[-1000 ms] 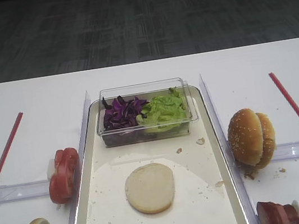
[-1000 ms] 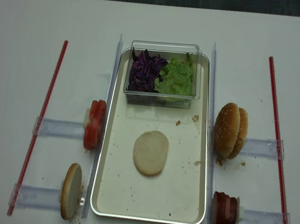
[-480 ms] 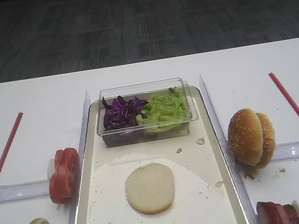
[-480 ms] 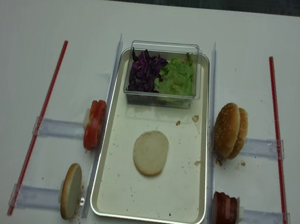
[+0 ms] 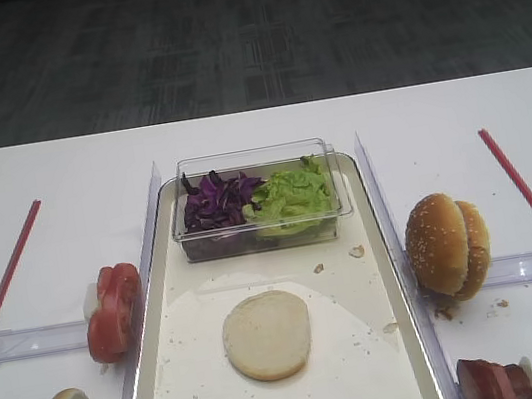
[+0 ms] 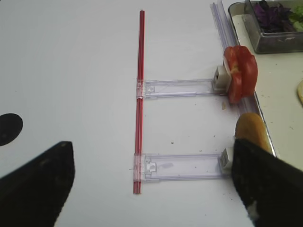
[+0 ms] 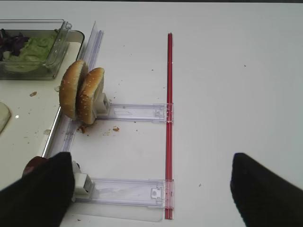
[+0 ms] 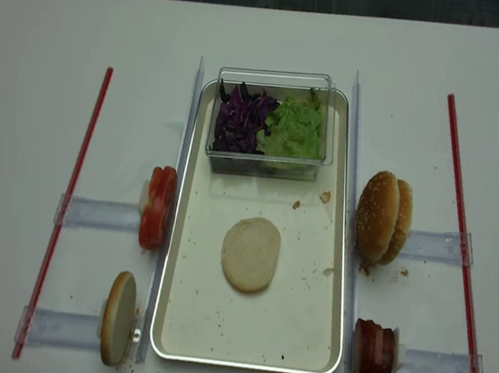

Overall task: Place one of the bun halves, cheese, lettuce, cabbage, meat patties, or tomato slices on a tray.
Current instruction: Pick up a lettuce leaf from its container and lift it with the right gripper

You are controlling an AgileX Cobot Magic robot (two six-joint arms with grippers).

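A flat pale bun half (image 8: 251, 255) already lies in the middle of the tray (image 8: 178, 324), so 1 ingredient is in place; the clear tub (image 8: 267, 161) at the tray's far end holds the cabbage (image 8: 241, 118) on the left and the lettuce (image 8: 295, 126) on the right. The tomato slices (image 8: 157, 207) stand on edge just left of the tray, with another pale bun half (image 8: 117, 318) nearer; the sesame bun halves (image 8: 382, 217) and the meat patties (image 8: 371, 357) stand on edge to the right. The right gripper (image 7: 151, 189) hangs above the near right of the table with its jaws spread wide and nothing between them; the left gripper (image 6: 151, 187) is likewise spread and empty over the near left. The risks, as I judge them: the upright stacks lean only on small plastic holders, so a sideways nudge could topple several at once, and the glossy tomato may slip from a grip. A descent close to the rim could jolt the tray and shift the bun.
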